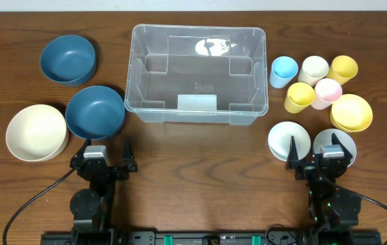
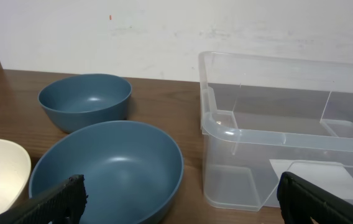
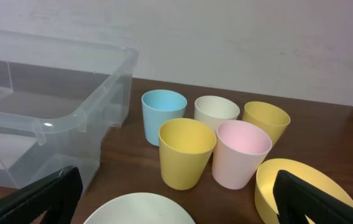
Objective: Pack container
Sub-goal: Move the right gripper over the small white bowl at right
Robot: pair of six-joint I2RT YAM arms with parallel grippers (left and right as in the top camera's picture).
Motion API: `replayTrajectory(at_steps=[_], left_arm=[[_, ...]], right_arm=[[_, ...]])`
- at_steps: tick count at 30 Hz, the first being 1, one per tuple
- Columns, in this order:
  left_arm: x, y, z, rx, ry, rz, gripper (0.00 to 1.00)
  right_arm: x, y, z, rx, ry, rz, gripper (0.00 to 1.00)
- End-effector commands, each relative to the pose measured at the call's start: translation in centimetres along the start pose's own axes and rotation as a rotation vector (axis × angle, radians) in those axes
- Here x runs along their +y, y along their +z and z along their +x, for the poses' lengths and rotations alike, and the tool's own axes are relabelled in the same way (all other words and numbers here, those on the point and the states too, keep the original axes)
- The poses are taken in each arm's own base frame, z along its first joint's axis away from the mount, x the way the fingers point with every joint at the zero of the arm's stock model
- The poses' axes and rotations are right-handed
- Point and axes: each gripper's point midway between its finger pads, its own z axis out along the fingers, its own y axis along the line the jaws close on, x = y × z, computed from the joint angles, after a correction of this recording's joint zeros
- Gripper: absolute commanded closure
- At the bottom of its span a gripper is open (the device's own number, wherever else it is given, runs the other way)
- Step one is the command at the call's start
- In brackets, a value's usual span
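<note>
A clear plastic container (image 1: 180, 75) sits far-centre on a wooden table (image 1: 193, 177). Left of it are two blue bowls (image 1: 68, 59) and a cream bowl (image 1: 37, 132); right of it, five pastel cups (image 1: 300, 96), a yellow bowl (image 1: 351, 112) and two white bowls (image 1: 285, 139). Nearer, the left gripper (image 1: 105, 152) and right gripper (image 1: 321, 151) have jaws spread.

There are one container (image 1: 197, 73), six bowls (image 1: 95, 111) and five cups (image 1: 283, 71).
</note>
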Motion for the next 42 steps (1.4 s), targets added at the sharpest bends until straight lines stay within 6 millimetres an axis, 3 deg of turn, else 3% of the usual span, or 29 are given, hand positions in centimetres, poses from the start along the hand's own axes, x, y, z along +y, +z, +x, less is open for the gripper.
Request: replayTrajectory(at_steps=[1,29,34,38,42], left_arm=[[0.2,0.1,1.5,0.046,0.016,-0.003,0.02],[0.2,0.1,1.5,0.046,0.016,-0.003,0.02],[0.1,0.1,1.5,0.046,0.016,-0.003,0.02],[0.1,0.1,1.5,0.046,0.016,-0.003,0.02],[0.1,0.1,1.5,0.046,0.016,-0.003,0.02]], right_arm=[[0.0,0.0,0.0,0.0,-0.002,0.0,0.01],[0.0,0.0,-0.1,-0.004,-0.002,0.0,0.01],[0.1,-0.1,-1.4,-0.06,0.006,-0.006,0.01],[2.9,-0.9,-5.4,-0.21,0.106,-0.185,0.01],[2.9,-1.8,-8.0,-0.212,0.124,-0.199,0.01]])
